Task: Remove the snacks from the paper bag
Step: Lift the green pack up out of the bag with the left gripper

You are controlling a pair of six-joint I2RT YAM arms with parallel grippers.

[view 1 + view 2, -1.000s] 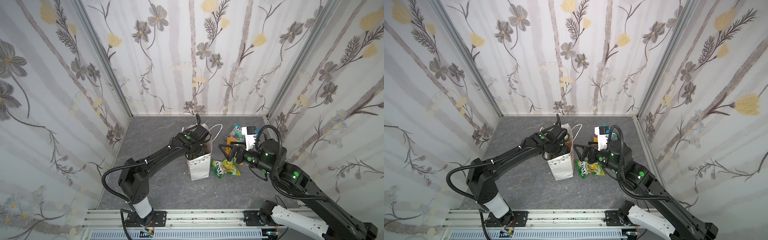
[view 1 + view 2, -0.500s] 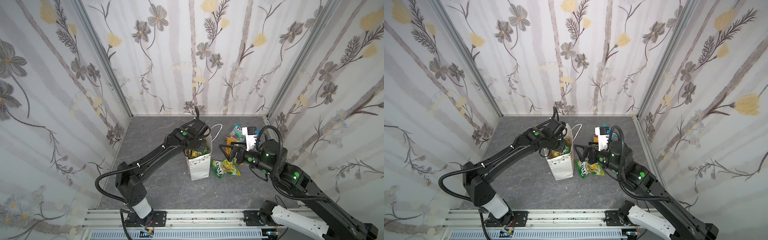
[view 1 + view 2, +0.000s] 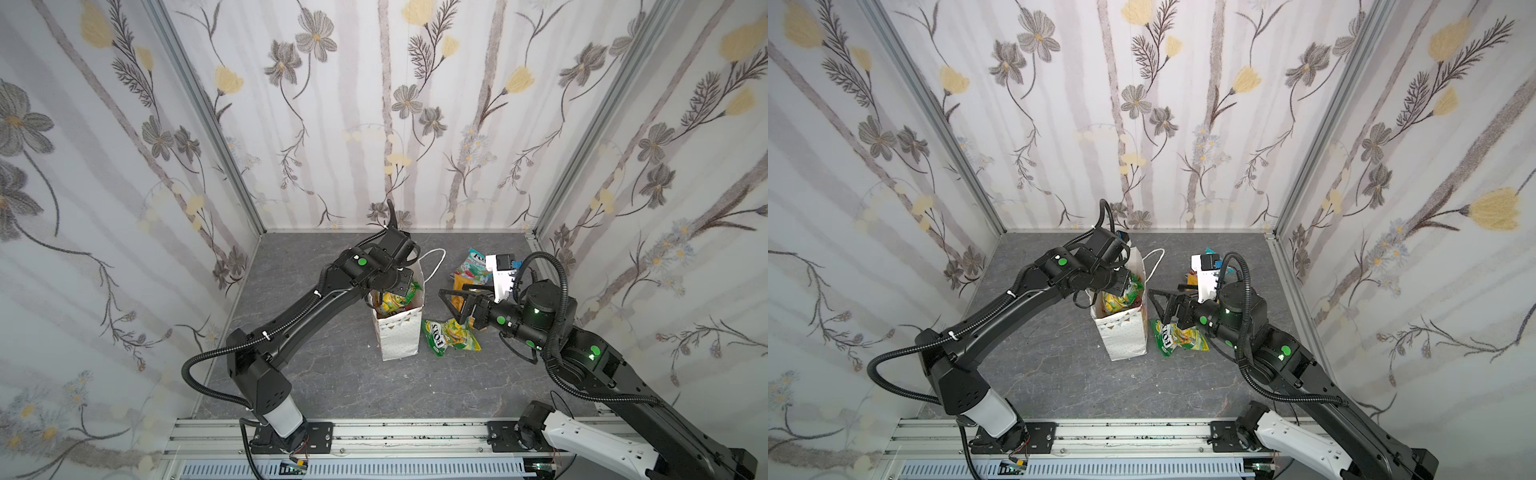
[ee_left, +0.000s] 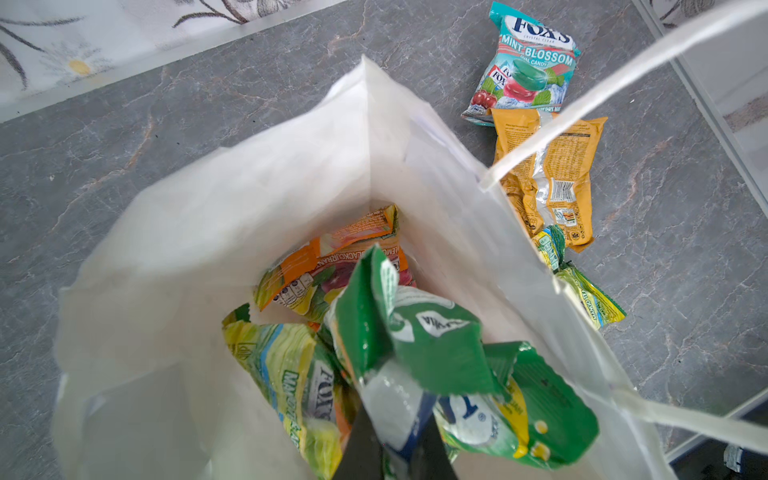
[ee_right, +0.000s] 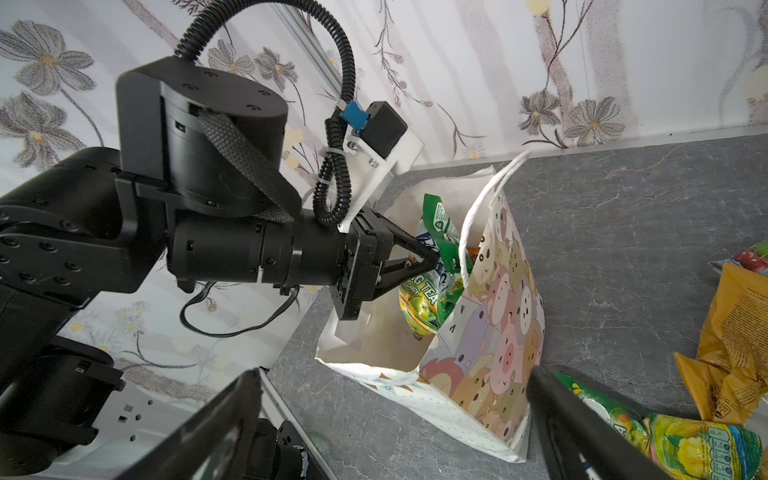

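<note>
Snacks (image 4: pixel 528 62): three inside paper bag (image 4: pixel 249 187), three on table (image 4: pixel 166 124).

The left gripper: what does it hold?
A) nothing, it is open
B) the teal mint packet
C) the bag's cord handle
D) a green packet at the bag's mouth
D: the left gripper is shut on a green packet at the mouth of the paper bag.

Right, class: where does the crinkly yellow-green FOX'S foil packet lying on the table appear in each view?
In a top view: the yellow-green foil packet lies on the table, just right of the white paper bag.
In a top view: same spot, right of the bag.
Left wrist: peeking past the bag's wall.
Right wrist: beside the bag's base.
Shared landmark: the bag.
</note>
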